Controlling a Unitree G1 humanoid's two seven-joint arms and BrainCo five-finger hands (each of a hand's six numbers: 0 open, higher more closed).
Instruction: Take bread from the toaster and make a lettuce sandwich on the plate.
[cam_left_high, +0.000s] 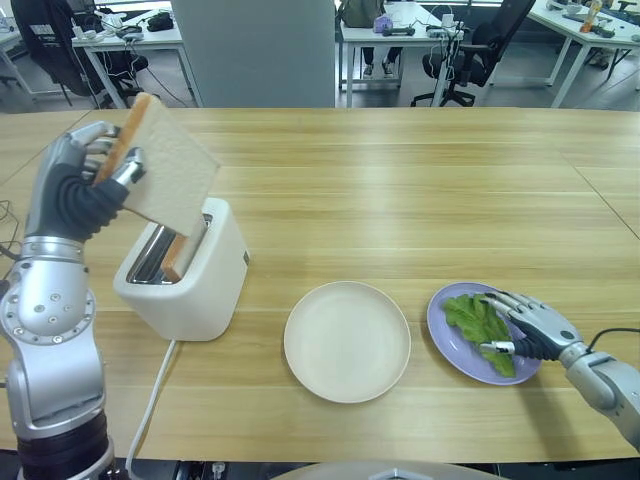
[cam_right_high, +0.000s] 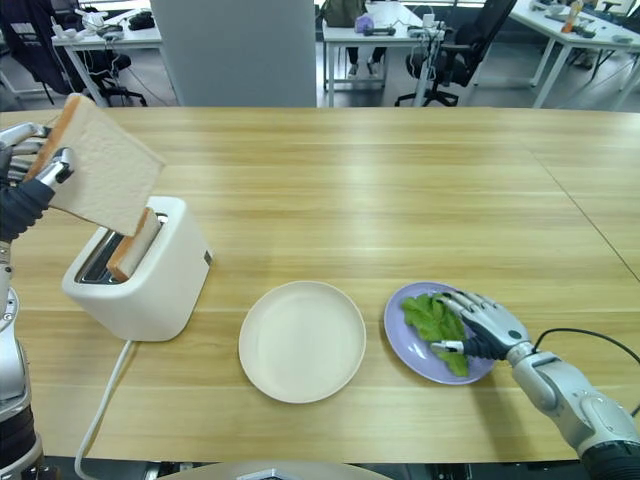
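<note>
Left hand (cam_left_high: 85, 168) grips the bread slice (cam_left_high: 175, 160) over the toaster (cam_left_high: 205, 290), its long axis slanting down-right.

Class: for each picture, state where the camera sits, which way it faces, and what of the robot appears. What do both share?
Left eye view: on the robot's head, facing forward and down at the table; left hand and arm, right hand.
Right eye view: just beside it, same direction; left arm cropped, more right forearm.
Shared: toaster, bread slice in left hand, cream plate, lettuce on purple plate.
</note>
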